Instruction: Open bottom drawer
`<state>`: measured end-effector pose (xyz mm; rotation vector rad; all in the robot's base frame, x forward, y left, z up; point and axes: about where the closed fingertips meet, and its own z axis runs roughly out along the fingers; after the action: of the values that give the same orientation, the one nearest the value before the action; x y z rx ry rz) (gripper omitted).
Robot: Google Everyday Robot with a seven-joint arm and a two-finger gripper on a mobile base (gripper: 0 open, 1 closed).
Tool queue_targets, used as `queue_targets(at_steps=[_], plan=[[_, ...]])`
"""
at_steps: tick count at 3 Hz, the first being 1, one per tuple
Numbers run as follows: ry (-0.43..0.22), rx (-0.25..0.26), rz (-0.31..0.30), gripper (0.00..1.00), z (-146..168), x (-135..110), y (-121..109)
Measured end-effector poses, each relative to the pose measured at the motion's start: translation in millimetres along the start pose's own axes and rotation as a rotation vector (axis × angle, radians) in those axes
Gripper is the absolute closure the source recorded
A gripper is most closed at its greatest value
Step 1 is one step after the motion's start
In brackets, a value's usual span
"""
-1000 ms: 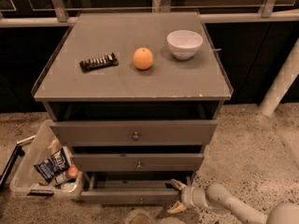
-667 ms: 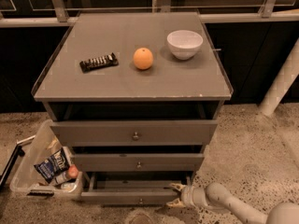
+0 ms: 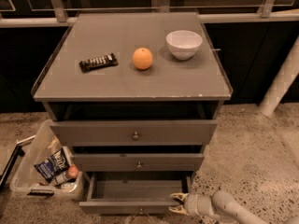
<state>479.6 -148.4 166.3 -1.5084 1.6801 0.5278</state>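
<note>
The bottom drawer (image 3: 133, 205) of the grey cabinet is pulled out, and its shallow grey tray (image 3: 138, 189) shows empty. Its slim front panel sits at the lower edge of the view, with the small knob (image 3: 140, 212) barely visible. My gripper (image 3: 176, 204) is at the drawer's right front corner, with the pale arm reaching in from the lower right. Its two yellowish fingers (image 3: 177, 197) stand apart, one above the other, beside the drawer's right end. They hold nothing.
The middle drawer (image 3: 138, 162) and top drawer (image 3: 134, 132) sit above, both slightly out. On the cabinet top lie a dark snack bar (image 3: 97, 62), an orange (image 3: 142, 58) and a white bowl (image 3: 183, 44). A clear bin with snacks (image 3: 44, 169) stands at the left. A white pole (image 3: 280, 83) stands at the right.
The bottom drawer has come a little further out towards the camera. My gripper stays at its right front corner.
</note>
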Motion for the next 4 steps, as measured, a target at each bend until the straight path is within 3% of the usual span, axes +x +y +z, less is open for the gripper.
queue_targets(at_steps=[1, 4], plan=[[0.0, 0.0, 0.0, 0.87, -2.5, -3.2, -0.8], [0.0, 0.0, 0.0, 0.17, -2.3, -3.2, -0.7]])
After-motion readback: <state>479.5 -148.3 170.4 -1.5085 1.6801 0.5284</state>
